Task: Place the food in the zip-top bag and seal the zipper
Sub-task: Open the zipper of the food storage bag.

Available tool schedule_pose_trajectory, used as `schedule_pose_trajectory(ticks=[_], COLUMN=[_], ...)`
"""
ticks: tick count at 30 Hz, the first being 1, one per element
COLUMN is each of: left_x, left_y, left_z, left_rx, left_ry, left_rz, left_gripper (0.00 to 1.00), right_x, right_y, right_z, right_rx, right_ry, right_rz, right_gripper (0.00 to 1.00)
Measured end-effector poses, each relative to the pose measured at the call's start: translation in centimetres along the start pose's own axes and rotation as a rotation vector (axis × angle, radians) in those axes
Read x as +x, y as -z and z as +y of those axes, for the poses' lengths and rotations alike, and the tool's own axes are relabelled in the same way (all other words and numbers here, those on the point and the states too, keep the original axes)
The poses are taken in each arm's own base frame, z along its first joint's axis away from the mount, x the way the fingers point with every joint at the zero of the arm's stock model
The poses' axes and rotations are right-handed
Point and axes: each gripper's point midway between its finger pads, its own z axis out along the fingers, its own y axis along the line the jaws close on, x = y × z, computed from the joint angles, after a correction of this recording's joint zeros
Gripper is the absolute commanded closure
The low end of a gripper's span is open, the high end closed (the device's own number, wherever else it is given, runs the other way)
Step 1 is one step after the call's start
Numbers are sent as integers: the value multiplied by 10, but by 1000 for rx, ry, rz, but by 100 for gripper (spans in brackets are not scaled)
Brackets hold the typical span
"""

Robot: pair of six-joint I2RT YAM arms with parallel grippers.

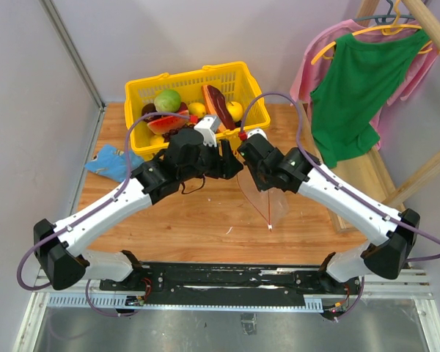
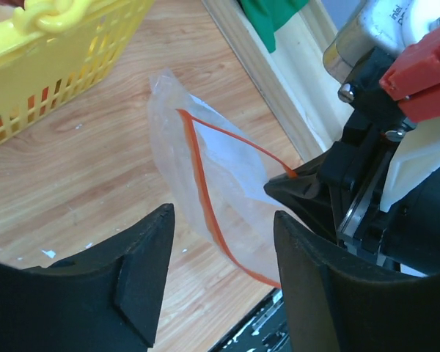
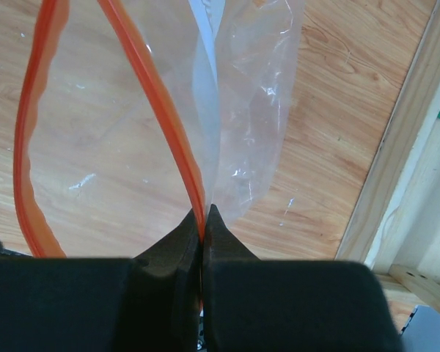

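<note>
right gripper [image 3: 204, 214] pinches 1 strip of the zipper partway along the bag [image 3: 257, 88], its mouth gaping. left gripper [image 2: 224, 216] stands open and empty, just beside the bag.

Clear, crinkly zip-top bag [image 2: 231, 187], raised at one corner above the wooden bench [image 1: 191, 220], mouth gaping. Red-orange zipper [image 3: 158, 103] unsealed, its two strips bowed apart into a loop, the closed right fingers [image 3: 169, 253] pinching one strip partway along. Toy food heaped in the yellow basket [image 1: 198, 73] at the far edge, apart from the bag: red watermelon slice [image 1: 165, 122] with green rind, yellow oval fruit [image 1: 235, 111], dark purple piece [image 1: 148, 110].
</note>
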Motion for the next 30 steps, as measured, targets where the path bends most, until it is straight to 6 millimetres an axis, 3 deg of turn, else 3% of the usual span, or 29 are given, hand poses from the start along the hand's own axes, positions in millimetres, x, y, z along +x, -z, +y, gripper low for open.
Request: schedule_pose_trajectory(ticks=[9,17,20,24,30], left_x=[12,22,2,-50,-116], left_y=[-8,-20,-17,-10,-15], left_z=[7,27,29,35,81], left_rx=[-20,-87,-92,-94,-166], left_ry=[28,29,31,47,84], left_rz=[21,66,30,-79,-198], left_gripper=[38,36,30,28,22], right_x=[1,-2,-4,-7,-9], right_y=[-1,-7,-9,-8,-10], right_z=[3,-15,-28,-40,-47], right_rx=[-18,0,11,12,1], right_ry=[-21,-79,-111,-133,-125], right_rz=[9,19,14,3,4], right_gripper=[99,99,99,99,99])
